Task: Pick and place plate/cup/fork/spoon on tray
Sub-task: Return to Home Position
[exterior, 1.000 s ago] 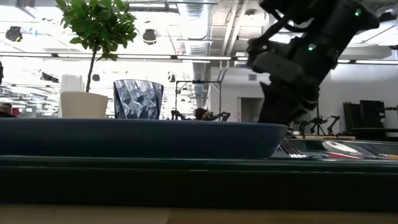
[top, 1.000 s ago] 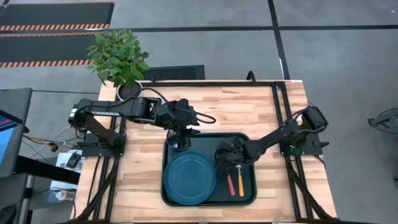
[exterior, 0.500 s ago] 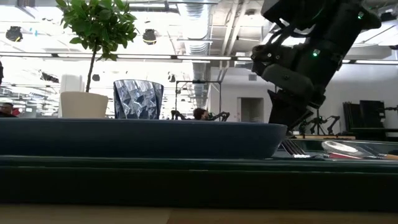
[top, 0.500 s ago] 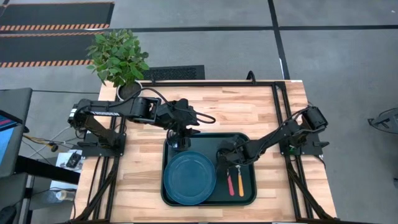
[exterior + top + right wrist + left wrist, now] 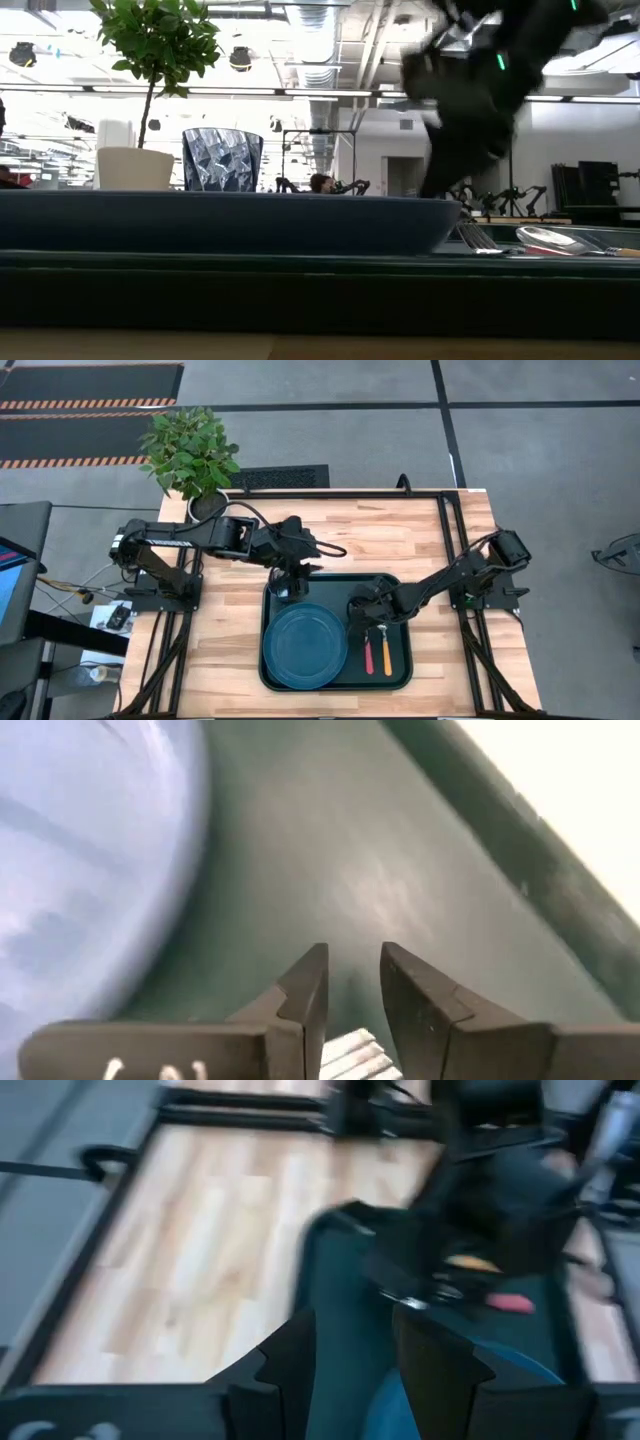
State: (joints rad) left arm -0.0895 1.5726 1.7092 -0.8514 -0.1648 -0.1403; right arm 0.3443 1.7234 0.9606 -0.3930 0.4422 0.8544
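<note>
wooden table [image 5: 230,650] carries the tray [image 5: 400,678], which already holds plate [image 5: 305,645], cup [image 5: 288,591], fork [image 5: 368,653] and spoon [image 5: 388,655]. right gripper [image 5: 361,614], fingers slightly parted and empty, has drawn back a little from the fork head. left gripper [image 5: 292,571] hovers over the cup, seemingly open. placing looks finished.

Dark jointed arms (green indicator lights)

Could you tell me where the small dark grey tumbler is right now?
In the high view, the small dark grey translucent tumbler stands in the dark green rectangular tray's far left corner, just behind the round dull blue plate, under the left gripper.
</note>
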